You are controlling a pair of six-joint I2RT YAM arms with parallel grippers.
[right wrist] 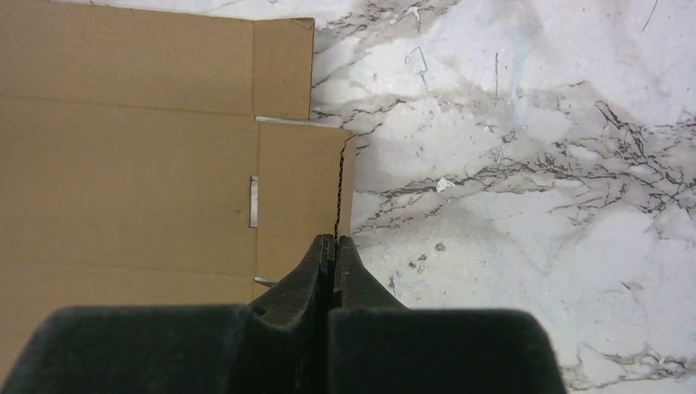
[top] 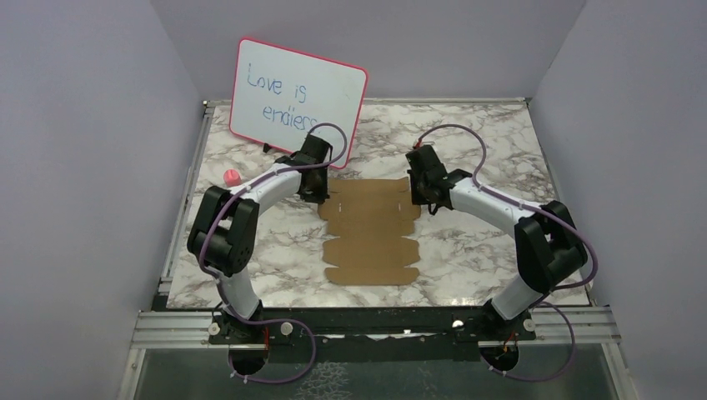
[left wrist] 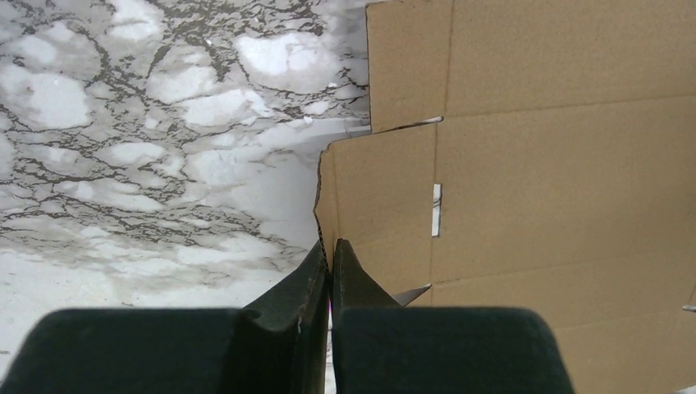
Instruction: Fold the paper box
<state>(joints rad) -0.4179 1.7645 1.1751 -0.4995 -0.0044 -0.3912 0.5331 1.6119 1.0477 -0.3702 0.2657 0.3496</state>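
the paper box is a flat brown sheet, unfolded, lying on the marble table between the two arms, its far end toward the whiteboard. the left claw has its fingers pressed together on the outer edge of the left flap, and that edge curls up off the table right into the tips. the right claw is pinched the same way on the rim of the right flap, which is also lifted a little.

both grips catch only the very edge of thin card, so i'd guess a flap could slip free as the arms lift. if one arm pulls sooner or harder, the whole sheet may slide or twist instead of bending on its crease, and a sharp tug could tear the card near the slot. nothing weighs down the middle (the sheet just lies loose).

the whiteboard reads "love is endles", the last letters hidden behind the left arm. the card itself carries no print or label i can see.
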